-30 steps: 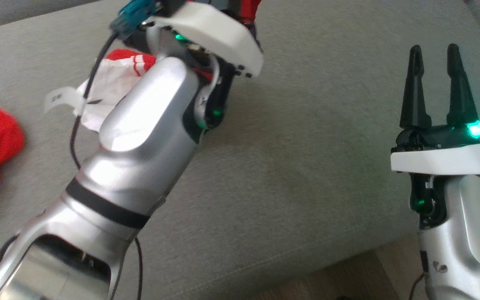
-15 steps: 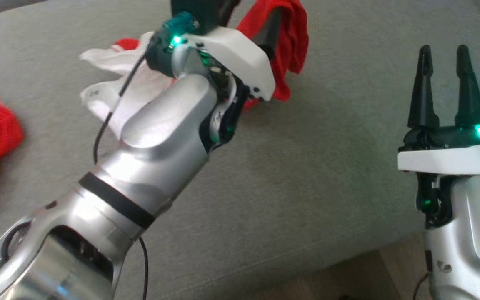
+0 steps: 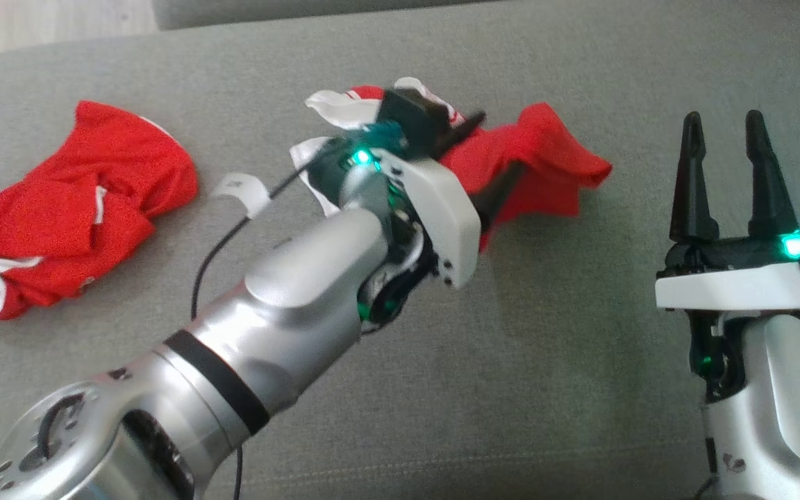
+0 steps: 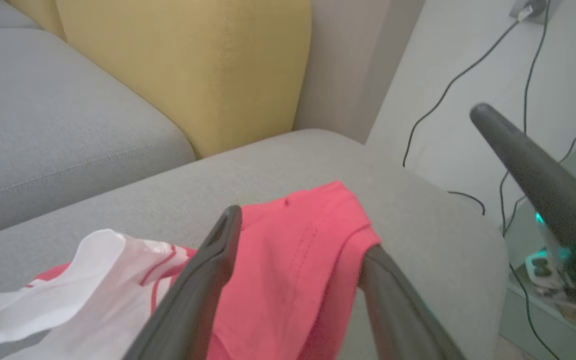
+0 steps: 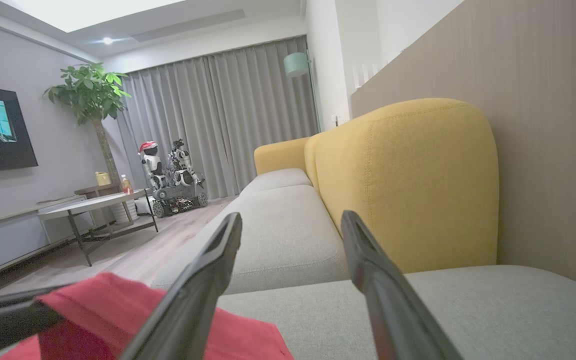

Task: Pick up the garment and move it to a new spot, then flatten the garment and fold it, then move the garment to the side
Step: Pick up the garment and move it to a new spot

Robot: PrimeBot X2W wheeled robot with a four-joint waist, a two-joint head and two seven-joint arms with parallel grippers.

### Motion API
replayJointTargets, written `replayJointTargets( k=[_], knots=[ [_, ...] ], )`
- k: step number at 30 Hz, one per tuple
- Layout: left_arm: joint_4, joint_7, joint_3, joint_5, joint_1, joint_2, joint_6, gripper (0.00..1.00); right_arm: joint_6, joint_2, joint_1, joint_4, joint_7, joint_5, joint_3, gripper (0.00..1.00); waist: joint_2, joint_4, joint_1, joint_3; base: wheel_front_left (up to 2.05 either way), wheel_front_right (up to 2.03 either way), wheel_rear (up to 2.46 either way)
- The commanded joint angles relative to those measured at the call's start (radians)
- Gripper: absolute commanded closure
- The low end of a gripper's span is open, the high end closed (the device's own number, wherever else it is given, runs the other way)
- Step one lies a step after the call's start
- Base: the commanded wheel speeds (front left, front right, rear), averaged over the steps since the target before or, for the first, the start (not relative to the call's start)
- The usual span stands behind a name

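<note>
Left wrist view: yellow cushion [image 4: 183, 65] beyond garment [image 4: 293, 250]

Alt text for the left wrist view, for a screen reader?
The left gripper stands open, a crumpled red and white garment between its two dark fingers on a grey sofa seat. A yellow back cushion rises behind.

Right gripper [image 3: 723, 117]: two long, tapered dark fingers [image 3: 690, 180]; behind them a white wedge-shaped wrist plate [image 3: 733, 288] and green indicator light [image 3: 799, 243]. Left arm, behind its fingers: silver metallic forearm shell [image 3: 303, 278], black band [image 3: 216, 378], thin black cable [image 3: 223, 232].
</note>
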Motion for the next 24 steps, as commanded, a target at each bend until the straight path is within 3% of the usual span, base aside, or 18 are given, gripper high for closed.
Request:
replayJointTargets(
  k=[1, 7, 11, 21, 24],
  knots=[
    [-0.025, 0.005, 0.018, -0.005, -0.030, 0.014, -0.007, 0.00, -0.001, 0.000, -0.017, -0.028, -0.011, 0.003, 0.022, 0.00, 0.0000, 0.015, 0.0000, -0.017, 0.00, 0.00, 0.00],
    [-0.012, 0.094, -0.044, -0.016, 0.007, 0.015, -0.107, 0.00, -0.001, 0.000, 0.009, -0.014, -0.011, 0.004, 0.018, 0.00, 0.0000, 0.043, 0.0000, -0.054, 0.00, 0.00, 0.00],
    [-0.041, 0.152, -0.061, -0.024, 0.028, 0.036, -0.143, 0.00, -0.001, 0.000, 0.021, -0.010, -0.011, 0.000, 0.014, 0.00, 0.0000, 0.062, 0.0000, -0.071, 0.00, 0.00, 0.00],
    [-0.176, 0.166, -0.068, -0.012, 0.090, 0.161, -0.155, 0.00, -0.001, 0.000, 0.042, -0.012, -0.011, -0.006, 0.005, 0.00, 0.0000, 0.107, 0.0000, -0.093, 0.00, 0.00, 0.00],
    [-0.213, 0.078, -0.007, -0.023, 0.125, 0.212, -0.096, 0.00, -0.001, 0.000, 0.046, -0.013, -0.011, -0.006, 0.005, 0.00, 0.0000, 0.114, 0.0000, -0.096, 0.00, 0.00, 0.00]
  ],
)
